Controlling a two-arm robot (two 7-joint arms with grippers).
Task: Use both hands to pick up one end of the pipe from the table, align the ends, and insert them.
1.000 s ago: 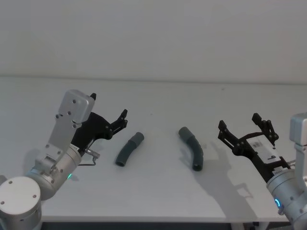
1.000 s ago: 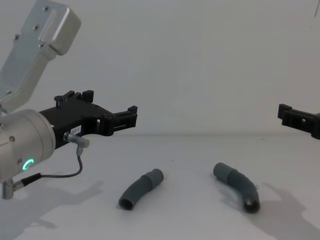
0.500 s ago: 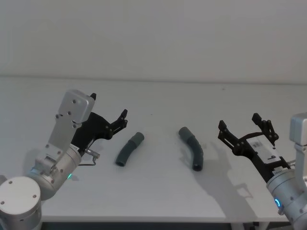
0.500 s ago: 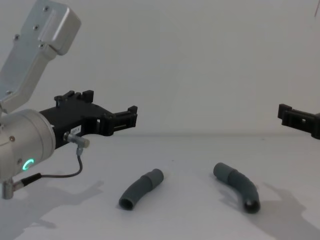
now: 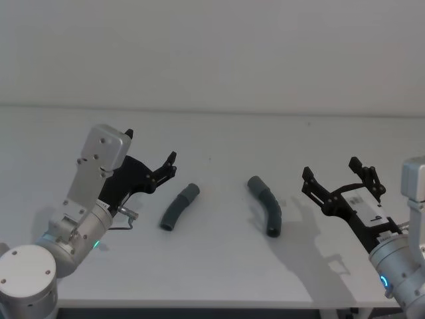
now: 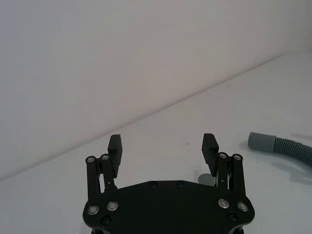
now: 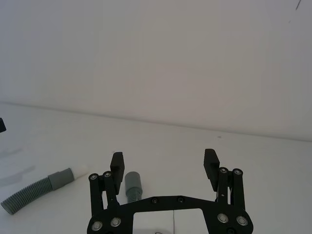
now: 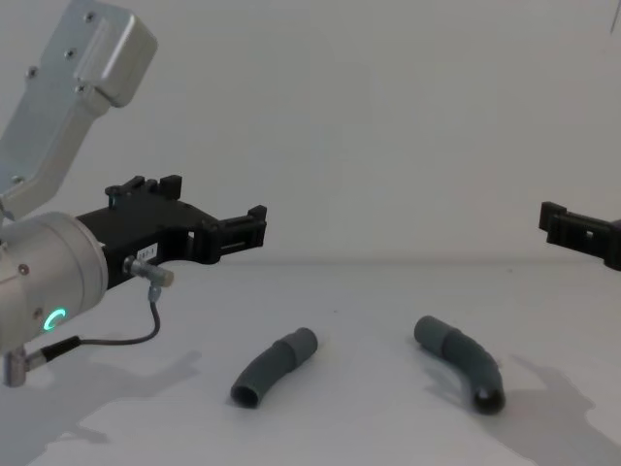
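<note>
**Head view.** The table [image 5: 219,136] carries two curved grey pieces lying apart near its middle. The left pipe piece [image 5: 178,207] runs from an open mouth at its near end to a wider collar at its far end. The right pipe piece [image 5: 267,205] curves from a collar at its far end to a dark mouth at its near end. The left gripper [image 5: 150,147] hovers to the left of the left pipe piece, jaws spread wide and empty. The right gripper [image 5: 330,167] hovers to the right of the right pipe piece, also spread wide and empty.

**Chest view.** The left gripper [image 8: 209,204] hangs above the table on the left, and the left pipe piece [image 8: 275,367] lies lower and to its right, untouched. The right gripper [image 8: 568,227] enters at the right edge, raised above the right pipe piece [image 8: 464,361]. Both pieces lie flat with a bare gap between them.

**Left wrist view.** The left gripper's fingers [image 6: 115,148] stand wide apart with nothing between them. Beyond them a ribbed pipe piece with a smooth collar lies on the table; which of the two it is cannot be told.

**Right wrist view.** The right gripper's fingers [image 7: 117,165] stand wide apart and hold nothing. The right pipe piece [image 7: 132,184] shows just past one finger. Farther off, the left pipe piece [image 7: 41,189] ends at its collar
</note>
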